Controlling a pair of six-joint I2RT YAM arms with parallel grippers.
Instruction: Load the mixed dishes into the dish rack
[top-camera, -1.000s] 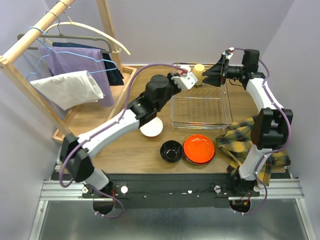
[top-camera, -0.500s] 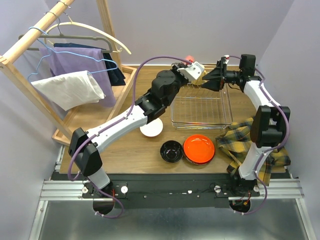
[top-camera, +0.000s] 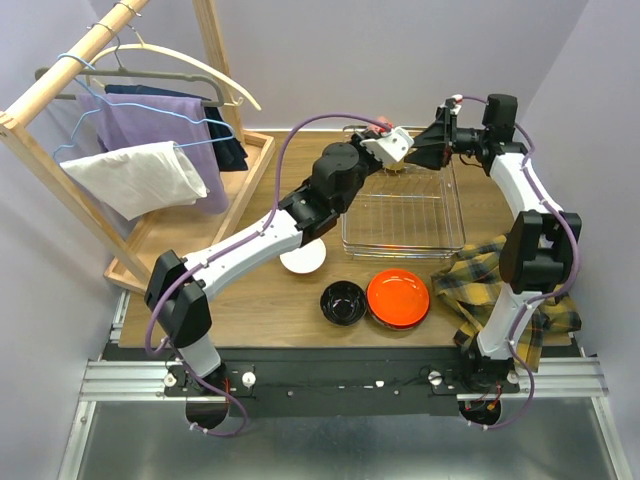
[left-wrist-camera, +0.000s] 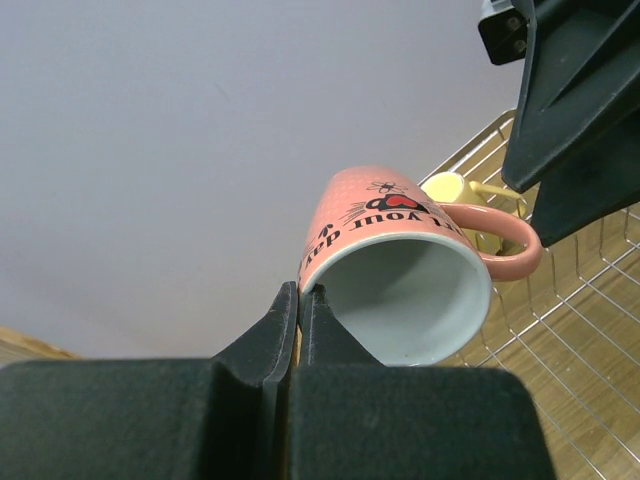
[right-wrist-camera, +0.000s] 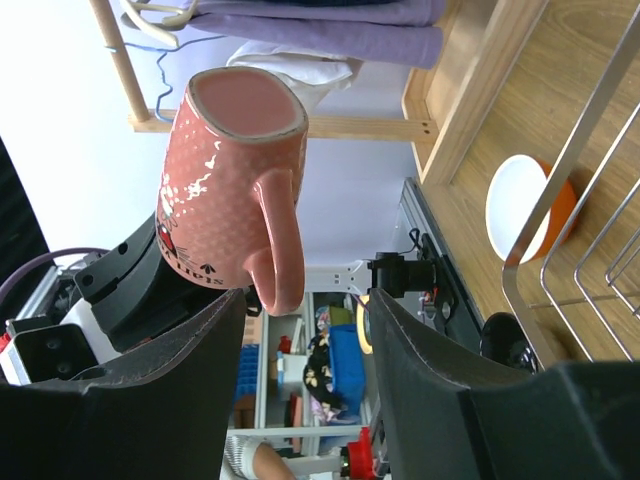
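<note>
Pinching the rim of a pink mug (left-wrist-camera: 400, 265) between tightly closed fingers, the left hand (left-wrist-camera: 298, 300) holds it tilted in the air over the far edge of the dish rack (top-camera: 410, 215). The right hand (right-wrist-camera: 305, 300) hovers just beside it, fingers spread to either side of the mug's handle without gripping. One yellow mug (left-wrist-camera: 447, 187) sits at the middle of the rack's far side. A white bowl (top-camera: 302, 258), a black bowl (top-camera: 343, 301) and a red plate (top-camera: 398, 297) lie on the desk (top-camera: 270, 300) before the rack, so most loading remains.
</note>
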